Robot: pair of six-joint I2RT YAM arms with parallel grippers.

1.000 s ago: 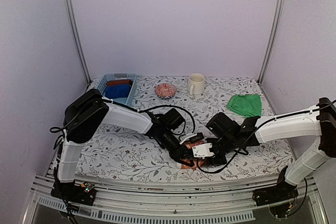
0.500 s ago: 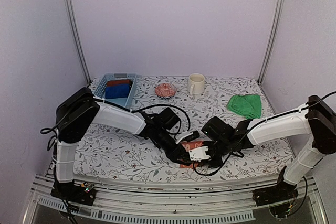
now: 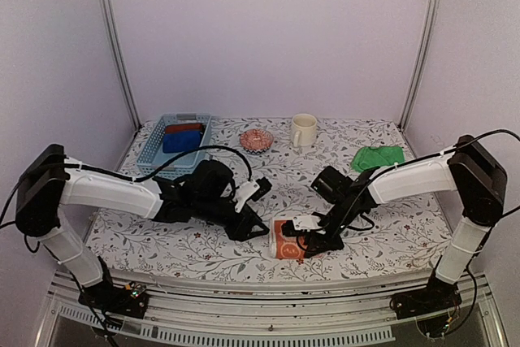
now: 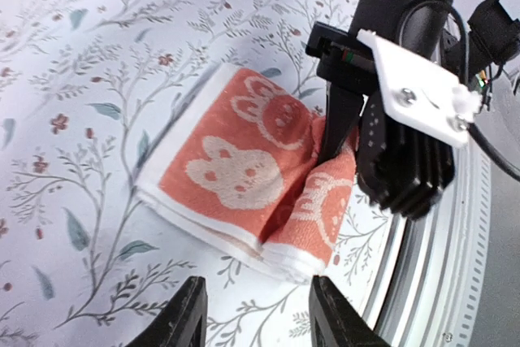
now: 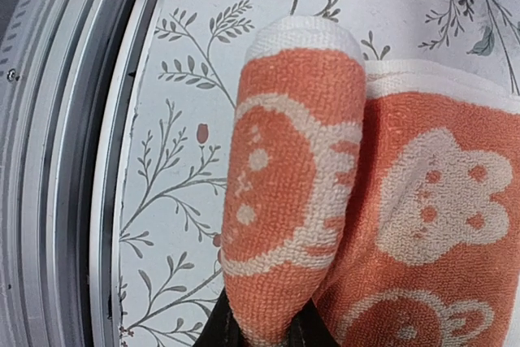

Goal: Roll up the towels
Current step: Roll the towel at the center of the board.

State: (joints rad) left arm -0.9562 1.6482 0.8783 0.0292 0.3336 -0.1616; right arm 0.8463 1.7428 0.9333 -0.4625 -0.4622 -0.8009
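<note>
The orange towel (image 3: 286, 247) with white rabbit prints lies near the table's front edge, one end curled into a partial roll. In the right wrist view the rolled end (image 5: 288, 176) stands between my right gripper's (image 5: 260, 327) black fingers, which are shut on it. The same towel shows in the left wrist view (image 4: 244, 168) with the right gripper (image 4: 357, 144) on its right end. My left gripper (image 4: 256, 314) is open and empty, pulled back to the left of the towel (image 3: 244, 221). The green towel (image 3: 379, 157) lies crumpled at the back right.
A blue basket (image 3: 154, 144) at the back left holds a blue and a dark red roll. A patterned bowl (image 3: 256, 140) and a cream mug (image 3: 303, 130) stand at the back. The metal front rail (image 5: 73, 160) is close to the towel.
My left gripper has let go of the orange towel and drawn back to the left. My right gripper has stayed on the towel's rolled end.
</note>
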